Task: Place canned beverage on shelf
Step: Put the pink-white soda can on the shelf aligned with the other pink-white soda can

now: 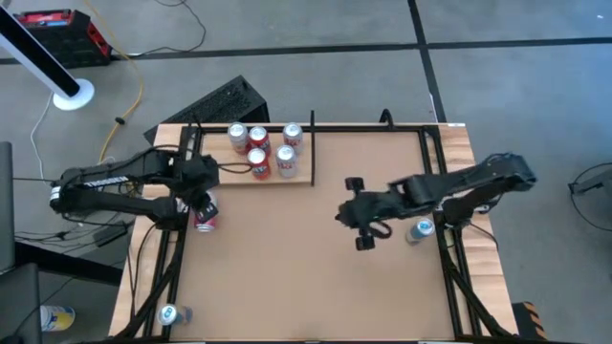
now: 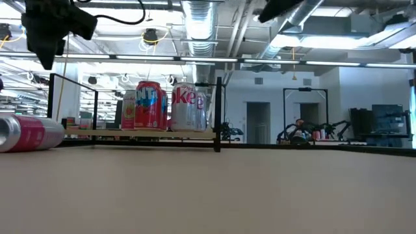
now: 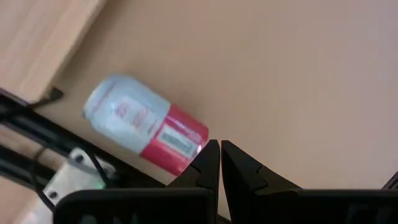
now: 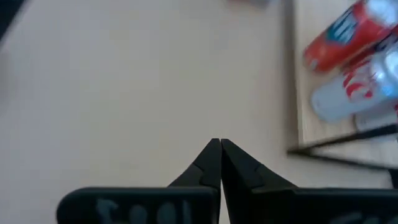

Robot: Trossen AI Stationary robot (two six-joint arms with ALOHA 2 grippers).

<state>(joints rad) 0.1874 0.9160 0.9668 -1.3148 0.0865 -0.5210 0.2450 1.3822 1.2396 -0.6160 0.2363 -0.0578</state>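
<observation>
A red and silver can lies on its side on the brown table near the left edge; it also shows in the low view and in the left wrist view. My left gripper is shut and hangs above it, well clear of the table in the low view. The pale-wood shelf stands at the far left and carries several upright red and silver cans. My right gripper is shut and empty over the table's middle.
A silver can stands by the right arm near the table's right edge. Another silver can stands at the near left corner. Black frame rods run along the table's left and right sides. The brown middle of the table is bare.
</observation>
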